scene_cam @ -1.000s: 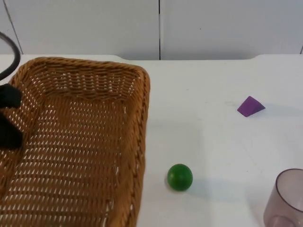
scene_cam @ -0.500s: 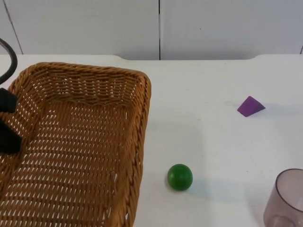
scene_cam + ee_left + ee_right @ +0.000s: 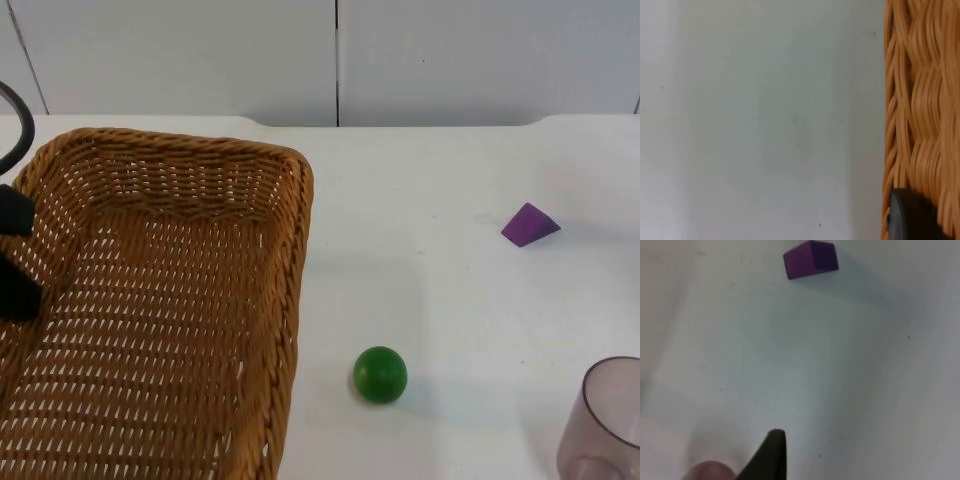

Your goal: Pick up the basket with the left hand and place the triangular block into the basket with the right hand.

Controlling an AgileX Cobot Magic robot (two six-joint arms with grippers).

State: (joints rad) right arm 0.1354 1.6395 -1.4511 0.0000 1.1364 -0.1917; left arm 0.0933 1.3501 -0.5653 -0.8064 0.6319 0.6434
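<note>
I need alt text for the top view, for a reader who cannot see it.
A large wicker basket fills the left of a white table, the left gripper at its left rim. To its right lie a green ball, a purple triangular block and a translucent cup.

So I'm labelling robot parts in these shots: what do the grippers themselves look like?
What shows is plain matte black, without markings. The left gripper appears as two blocky black fingers at the wicker basket rim. Of the right gripper, one tapered black fingertip shows, ending in a blunt point.
</note>
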